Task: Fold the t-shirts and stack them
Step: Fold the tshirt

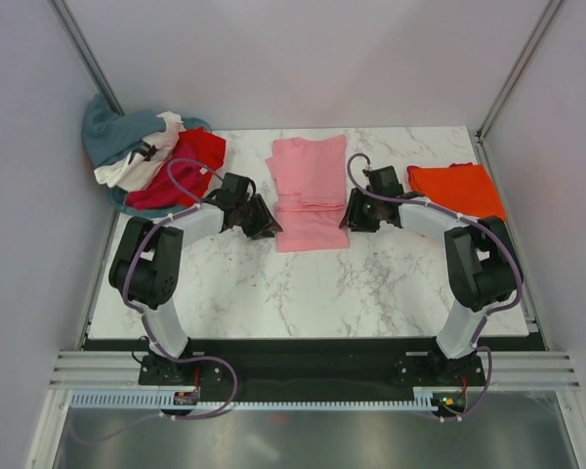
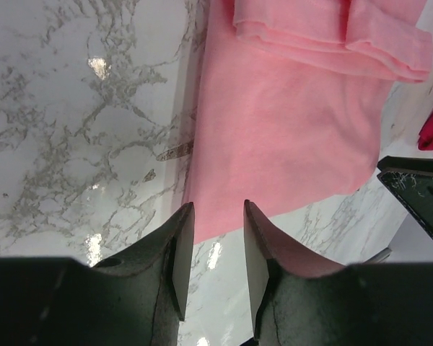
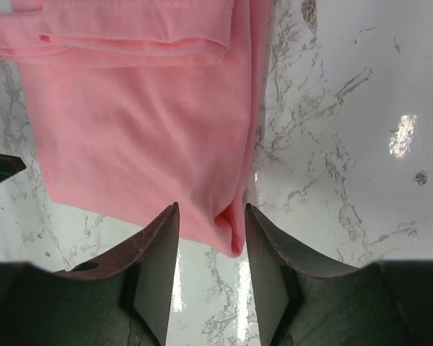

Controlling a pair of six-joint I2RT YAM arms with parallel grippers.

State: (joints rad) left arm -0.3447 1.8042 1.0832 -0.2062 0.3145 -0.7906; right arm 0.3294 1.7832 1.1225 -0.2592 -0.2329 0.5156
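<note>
A light pink t-shirt lies partly folded on the marble table, its far part doubled over. My left gripper is open at the shirt's near left corner; nothing is between its fingers. My right gripper is open at the near right corner, and a small raised fold of pink cloth sits between its fingers. A folded bright orange t-shirt lies at the right. A pile of teal-grey, white and red shirts sits at the far left.
The marble table is walled by grey panels at left, back and right. The pile at the far left hangs over the table's left edge. A tip of the other gripper shows in each wrist view.
</note>
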